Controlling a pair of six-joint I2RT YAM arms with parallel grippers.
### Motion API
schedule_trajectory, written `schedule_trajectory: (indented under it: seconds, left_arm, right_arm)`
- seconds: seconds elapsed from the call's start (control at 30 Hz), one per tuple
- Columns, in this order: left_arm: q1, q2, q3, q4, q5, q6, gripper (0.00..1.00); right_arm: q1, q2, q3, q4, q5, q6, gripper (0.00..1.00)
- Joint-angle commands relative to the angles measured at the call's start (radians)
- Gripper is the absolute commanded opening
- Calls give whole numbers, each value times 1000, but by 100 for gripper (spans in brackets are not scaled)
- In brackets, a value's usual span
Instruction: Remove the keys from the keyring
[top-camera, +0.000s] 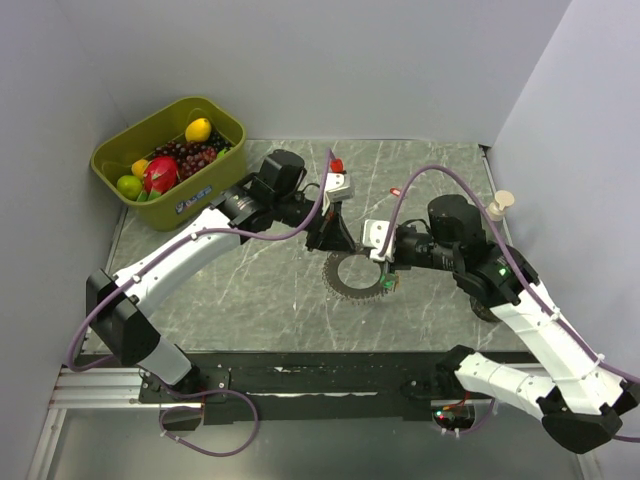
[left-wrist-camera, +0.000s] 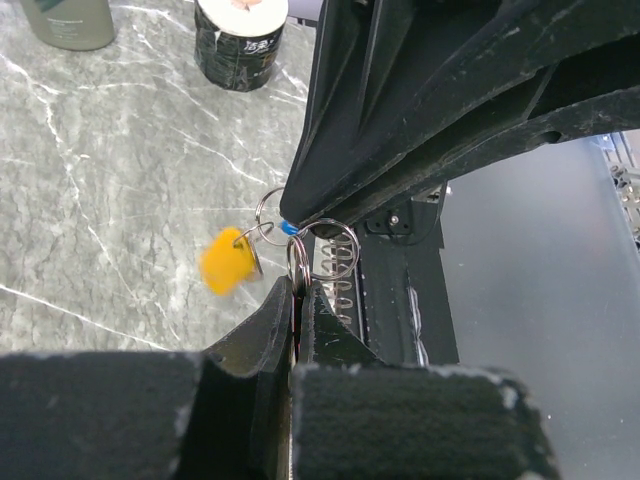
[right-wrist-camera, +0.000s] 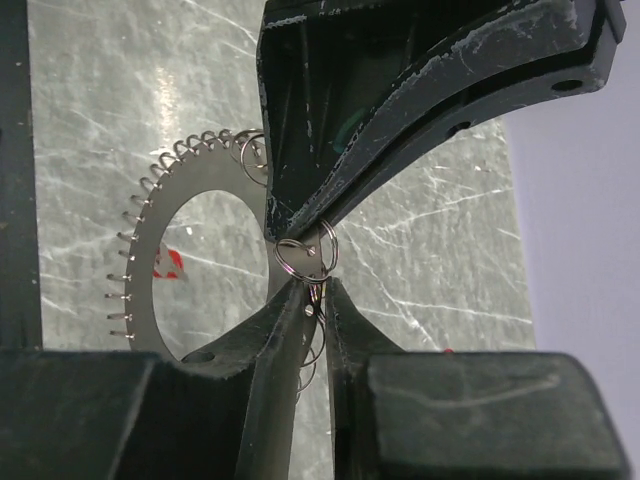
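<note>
Now I am pinching the keyring (right-wrist-camera: 148, 240) by its far edge w/ my left gripper (left-wrist-camera: 292, 250), jaws pressed fully together, to steady it at the table (top-camera: 250, 290) centre. My right gripper (right-wrist-camera: 308, 272) is squeezing, almost closed, a small split ring (right-wrist-camera: 298, 252), prob. for pulling it off. A yellow key (left-wrist-camera: 228, 262) is hanging beside.

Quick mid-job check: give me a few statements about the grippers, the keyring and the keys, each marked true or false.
1. The left gripper is shut on a small split ring. True.
2. The yellow key lies in the basket. False: it hangs from a ring beside the left gripper's tips.
3. The keyring shows in the right wrist view, beside the right gripper. True.
4. The grippers are far apart. False: their tips almost touch at the keyring.
</note>
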Motion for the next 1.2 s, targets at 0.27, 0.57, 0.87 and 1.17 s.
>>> schedule_trajectory:
  seconds: [0.27,0.57,0.87,1.17]
  left_arm:
    - [-3,-18,23,63,50,-15,3]
    - [-3,-24,32,37,73,10,2]
    - [0,-35,43,-28,138,71,2]
    - [11,-68,35,-43,171,97,1]
  right_arm:
    - [18,-12,-14,26,94,-25,3]
    - [13,-34,14,-25,89,-60,0]
    - [-25,-46,92,-100,9,-66,0]
    - [-67,-55,49,-65,-57,-46,0]
